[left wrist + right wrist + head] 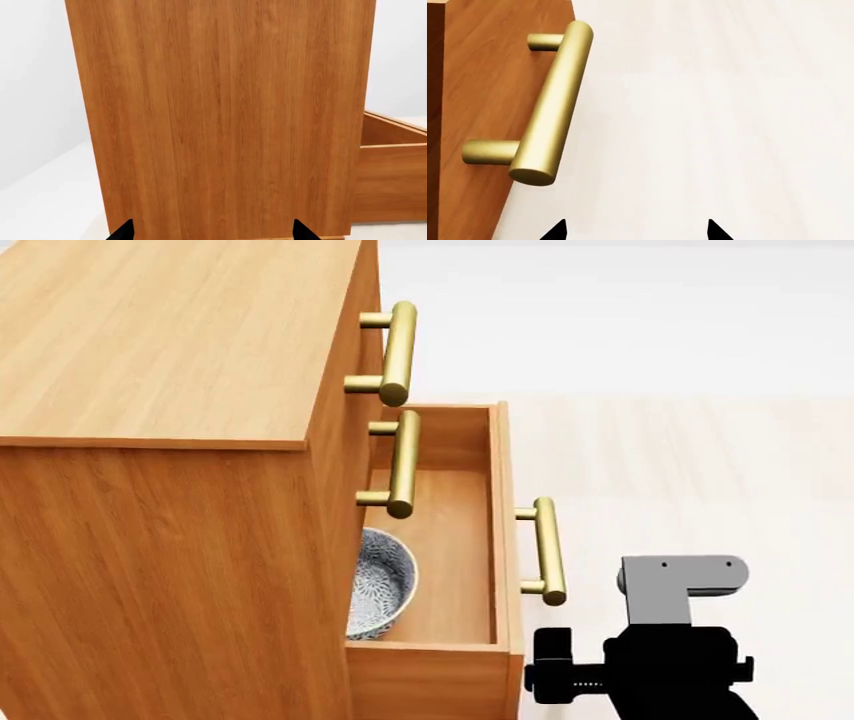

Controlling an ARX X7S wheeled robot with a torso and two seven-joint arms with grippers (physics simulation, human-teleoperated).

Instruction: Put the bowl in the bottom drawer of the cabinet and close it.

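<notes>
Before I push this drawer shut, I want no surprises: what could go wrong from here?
1. The right claw is open beside the handle, not around it; a push from there may slip off the bar.
2. The bowl sits in the bottom drawer partly under the cabinet; a hard shove could slide it about.
3. The left claw faces the cabinet's side panel closely and could bump it if the base shifts.

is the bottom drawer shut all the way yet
No, in the head view the bottom drawer stands pulled out from the cabinet, with the bowl lying inside it.
</notes>
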